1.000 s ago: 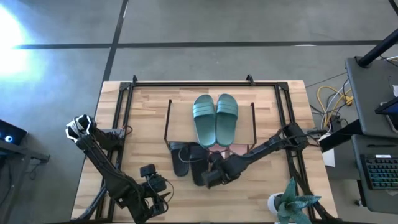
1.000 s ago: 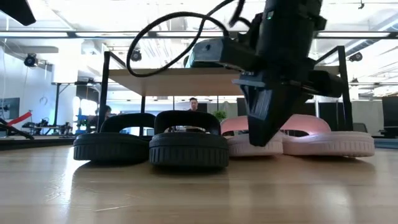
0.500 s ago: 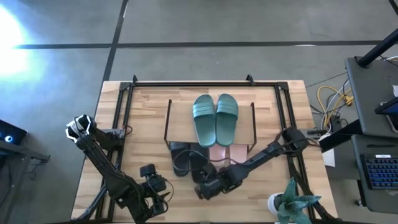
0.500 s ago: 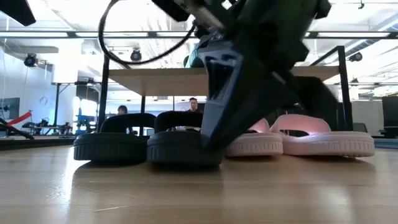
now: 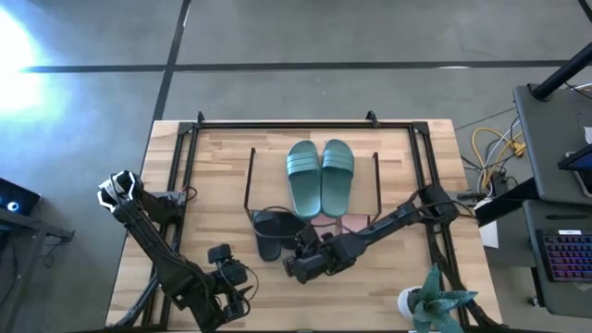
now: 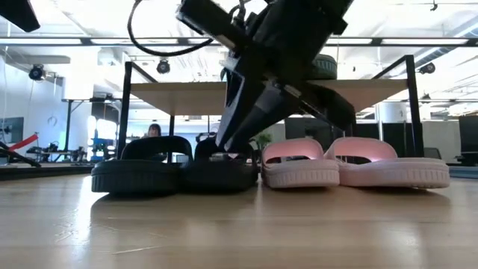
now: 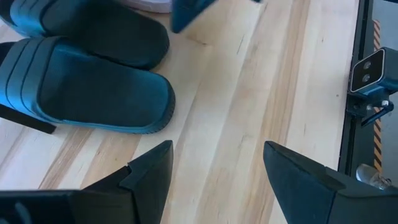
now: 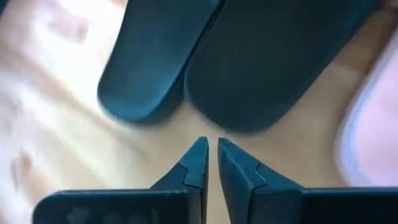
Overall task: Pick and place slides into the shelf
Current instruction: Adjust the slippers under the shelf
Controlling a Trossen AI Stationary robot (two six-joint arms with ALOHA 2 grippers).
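Observation:
Two teal-green slides (image 5: 319,176) lie on the wood board of the shelf (image 5: 252,185). Under it stand two pale pink slides (image 6: 299,164), with two black slides (image 6: 138,170) side by side to their left. My right gripper (image 8: 211,146) is shut and slants down from the right. Its tips stand just short of the black slides' near ends (image 8: 239,121), by the gap between them, with a strip of bare wood in between. My left gripper (image 7: 214,168) hangs open over bare wood at the near left (image 5: 227,268), touching nothing.
A large black tube frame (image 5: 185,166) runs around the table. A potted plant (image 5: 435,305) stands at the near right corner, and a small camera (image 7: 368,71) sits at the table's near edge. Bare wood (image 6: 239,232) lies in front of the slides.
My right gripper has swung toward the table's left and tipped to a flatter slant, staying shut. The black slide next to the pink pair has slid a little toward the far edge, under the shelf. The other black slide has stayed where it was.

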